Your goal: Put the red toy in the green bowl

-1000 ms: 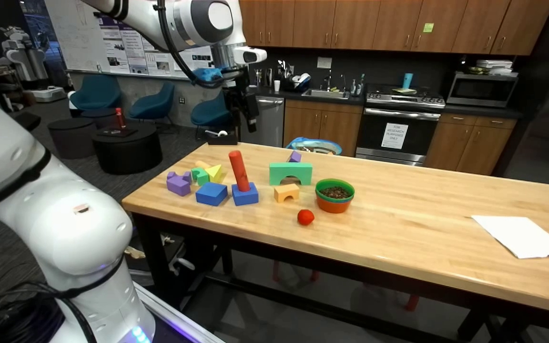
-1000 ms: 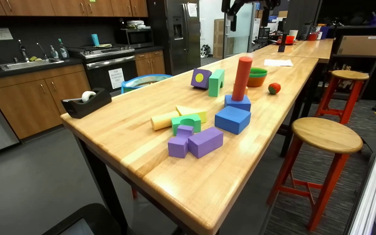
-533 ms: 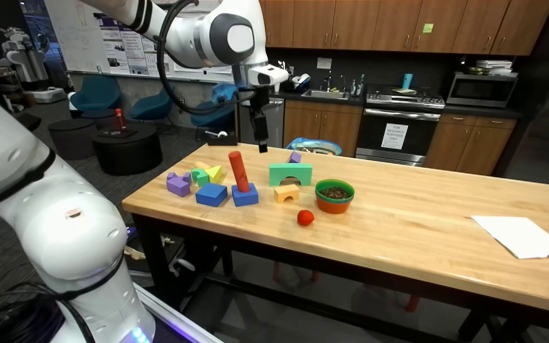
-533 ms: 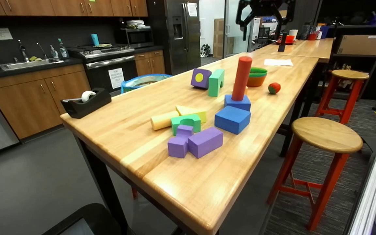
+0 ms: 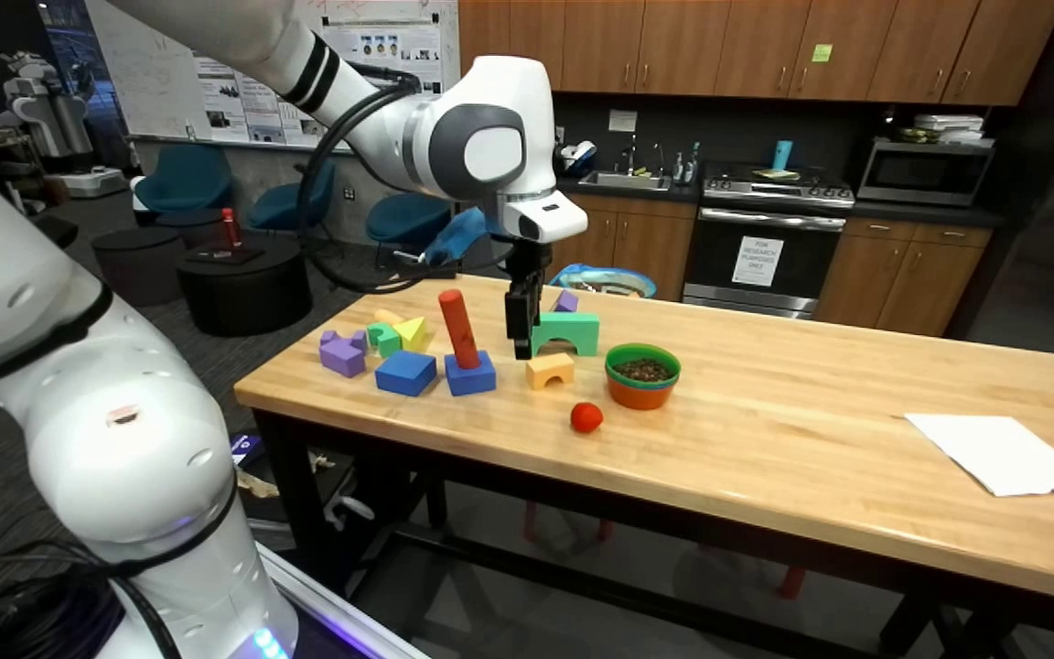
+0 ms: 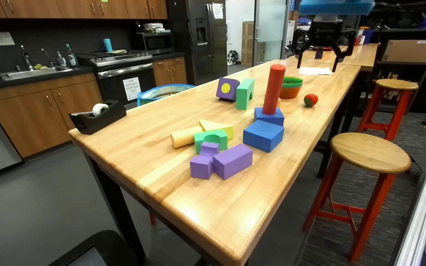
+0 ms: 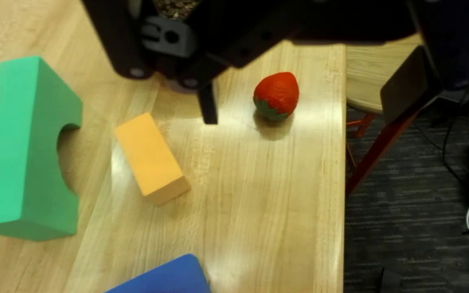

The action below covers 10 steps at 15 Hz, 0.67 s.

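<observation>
Red toy: strawberry-shaped with a jagged green cap; I find it resting on the wooden table, near the long edge.
Green bowl: stacked on an orange bowl and holding brown bits that I cannot identify; the red toy lies outside it, near but apart.
Gripper: I have it pointing down above the table, raised clear of the red toy.
Jaws: spread wide apart; the wrist view shows the two fingers with a broad gap between them.
Wrist view: the gripper enters from the top; I see the red toy framed between the fingers, nearer the finger at picture left.
Orange arch block: on the table near the red toy, apart from it.
Green arch block: near the orange one; in an exterior view my gripper covers one end of it.
Red cylinder: standing on end on a blue block; a second blue block lies just beside that one.
Table end: I see purple blocks, a notched green block, a yellow cylinder and a yellow wedge grouped close together; a tape dispenser stands near the corner, apart from them.
White sheet: flat on the table, well apart from the blocks.
</observation>
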Motion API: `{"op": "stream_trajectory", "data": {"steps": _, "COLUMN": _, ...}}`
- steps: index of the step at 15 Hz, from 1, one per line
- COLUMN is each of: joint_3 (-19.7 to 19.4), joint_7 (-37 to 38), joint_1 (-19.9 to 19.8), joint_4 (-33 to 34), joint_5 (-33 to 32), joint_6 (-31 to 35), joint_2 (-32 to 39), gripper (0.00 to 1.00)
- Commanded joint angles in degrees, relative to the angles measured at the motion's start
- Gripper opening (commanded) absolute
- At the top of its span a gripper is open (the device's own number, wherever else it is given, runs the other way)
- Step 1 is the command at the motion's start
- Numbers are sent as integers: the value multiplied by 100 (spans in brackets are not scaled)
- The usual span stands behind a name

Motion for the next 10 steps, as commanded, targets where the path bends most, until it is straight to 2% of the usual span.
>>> {"op": "stream_trajectory", "data": {"steps": 1, "joint_3": -298, "joint_7": -89, "joint_1": -115, "joint_4": -291, "joint_5": 353, "joint_6": 436, "joint_2": 44, "gripper": 100}}
{"op": "stream_trajectory", "data": {"steps": 10, "joint_3": -185, "joint_7": -130, "joint_1": -95, "joint_4": -257, "joint_5": 259, "joint_6": 297, "joint_2": 94, "gripper": 100}}
